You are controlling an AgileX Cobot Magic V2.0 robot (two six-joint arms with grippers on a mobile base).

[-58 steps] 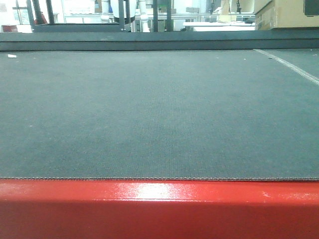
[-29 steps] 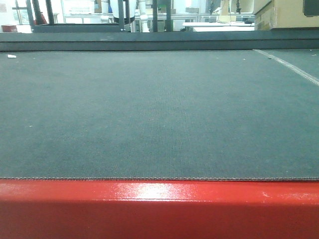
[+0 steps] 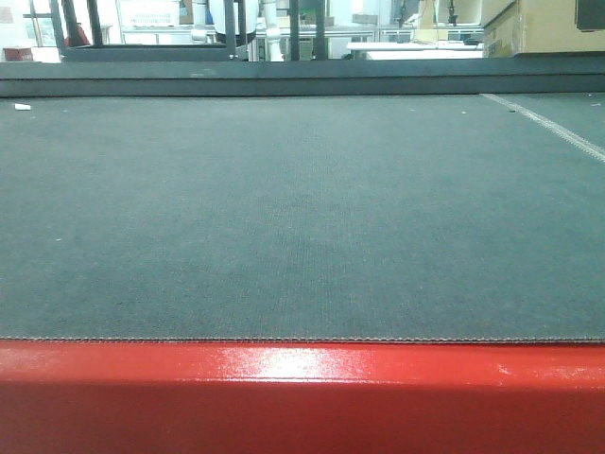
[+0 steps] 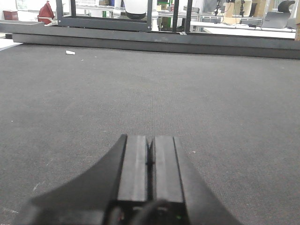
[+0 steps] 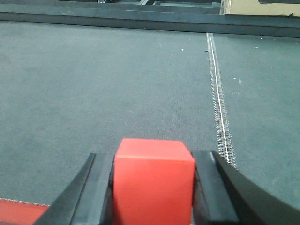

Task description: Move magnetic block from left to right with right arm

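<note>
We see the right gripper [image 5: 153, 160] squeezing the magnetic block [image 5: 153, 187], a red cube, between its two fingers. It hangs over the near edge of the grey mat [image 5: 117, 79], by the red table rim [image 5: 18, 212]. The left gripper [image 4: 150, 157] is pressed closed on nothing, well above the mat. Farther on, a pale seam [image 5: 218, 93] runs to the far edge. A cardboard box [image 3: 548, 24] stands beyond.
</note>
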